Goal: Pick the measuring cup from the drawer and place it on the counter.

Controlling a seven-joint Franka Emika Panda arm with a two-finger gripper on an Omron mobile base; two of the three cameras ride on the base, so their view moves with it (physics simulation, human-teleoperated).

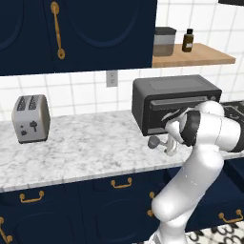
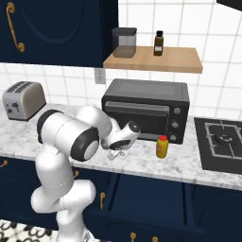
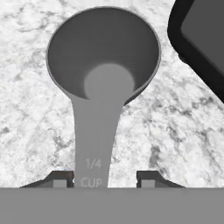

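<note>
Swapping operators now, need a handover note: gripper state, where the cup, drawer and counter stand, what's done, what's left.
Gripper: open, fingers either side of the measuring cup's handle, one tip close to it, the other with a clear gap.
Measuring cup: over the counter, just in front of the black toaster oven; resting or just above, cannot tell.
Drawer: below the counter edge, looks pulled out.
Done: cup is out of the drawer and at the counter.
Left: confirm the cup sits on the stone, then back the hand away without catching the handle.
</note>
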